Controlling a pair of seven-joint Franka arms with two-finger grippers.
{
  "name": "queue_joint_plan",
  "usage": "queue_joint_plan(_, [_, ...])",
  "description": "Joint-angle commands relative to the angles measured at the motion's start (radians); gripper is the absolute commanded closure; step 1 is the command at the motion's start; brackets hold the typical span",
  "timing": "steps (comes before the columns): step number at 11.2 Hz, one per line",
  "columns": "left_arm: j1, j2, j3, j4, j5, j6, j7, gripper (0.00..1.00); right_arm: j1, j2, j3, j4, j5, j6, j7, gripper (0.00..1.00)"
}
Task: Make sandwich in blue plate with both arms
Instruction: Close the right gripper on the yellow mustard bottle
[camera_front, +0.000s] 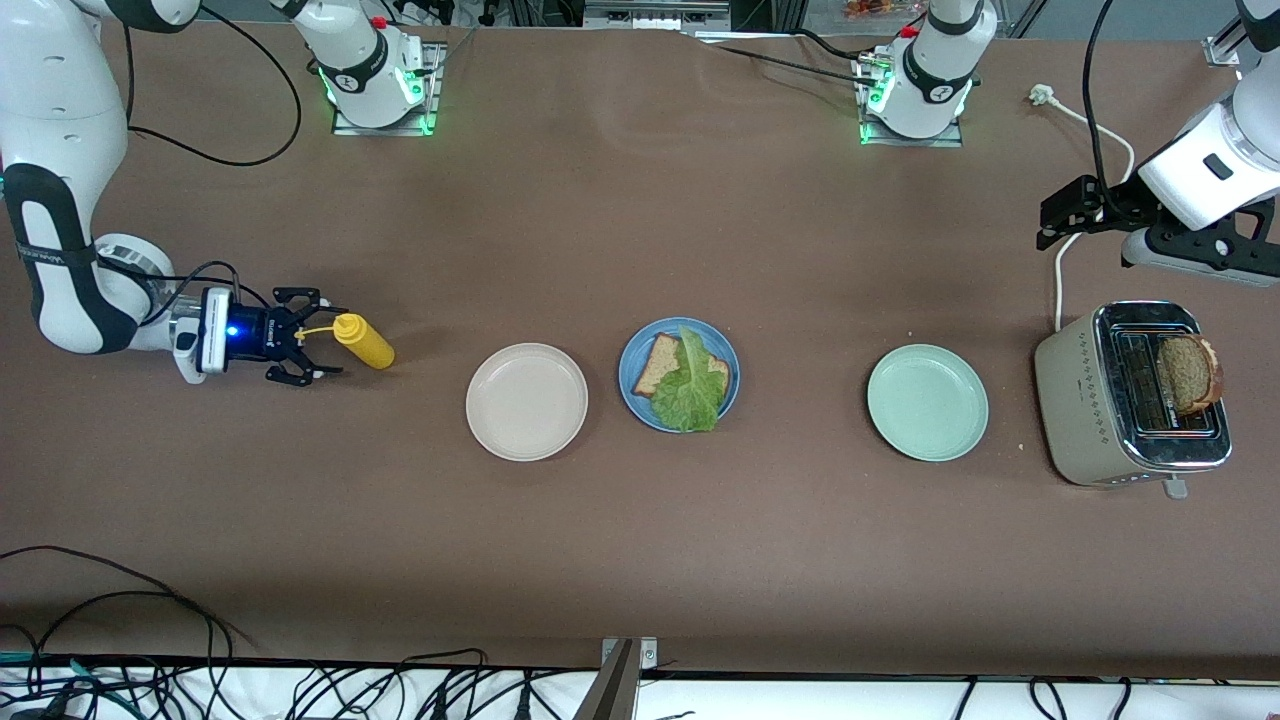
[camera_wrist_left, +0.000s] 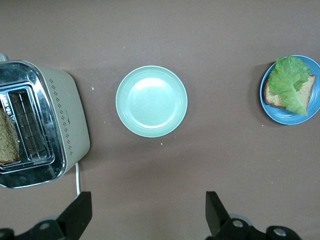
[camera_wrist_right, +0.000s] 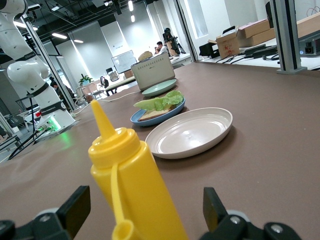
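Note:
The blue plate (camera_front: 632, 396) sits mid-table and holds one brown bread slice (camera_front: 657, 362) with a green lettuce leaf (camera_front: 690, 390) on it. It also shows in the left wrist view (camera_wrist_left: 287, 116) and the right wrist view (camera_wrist_right: 142, 119). A second bread slice (camera_front: 1190, 372) stands in the toaster (camera_front: 1085, 400). My left gripper (camera_front: 1045, 225) is open and empty in the air over the toaster's white cord. My right gripper (camera_front: 318, 336) is low at the right arm's end of the table, open, with a yellow squeeze bottle (camera_front: 365, 342) between its fingers, not clamped.
A cream-white plate (camera_front: 527, 401) lies beside the blue plate toward the right arm's end. A mint-green plate (camera_front: 927, 402) lies between the blue plate and the toaster. The white cord (camera_front: 1058, 285) runs from the toaster toward the bases.

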Motion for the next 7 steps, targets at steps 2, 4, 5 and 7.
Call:
queue_joint_plan(2, [0.0,0.017,0.001,0.036,0.004,-0.025,0.013,0.0,-0.004,0.027,0.005,0.027,0.019,-0.003,-0.002,0.0])
queue_joint_plan(4, [0.0,0.017,0.001,0.036,0.004,-0.025,0.013,0.0,-0.002,0.03,0.005,0.027,0.019,-0.002,-0.001,0.0])
queue_joint_plan(5, [0.0,0.017,0.001,0.036,0.004,-0.025,0.013,0.0,0.007,0.031,0.006,0.026,0.022,0.006,0.002,0.0])
queue_joint_plan(7, [0.0,0.017,0.001,0.036,0.004,-0.025,0.013,0.0,0.01,0.042,0.011,0.027,0.027,0.007,0.002,0.0])
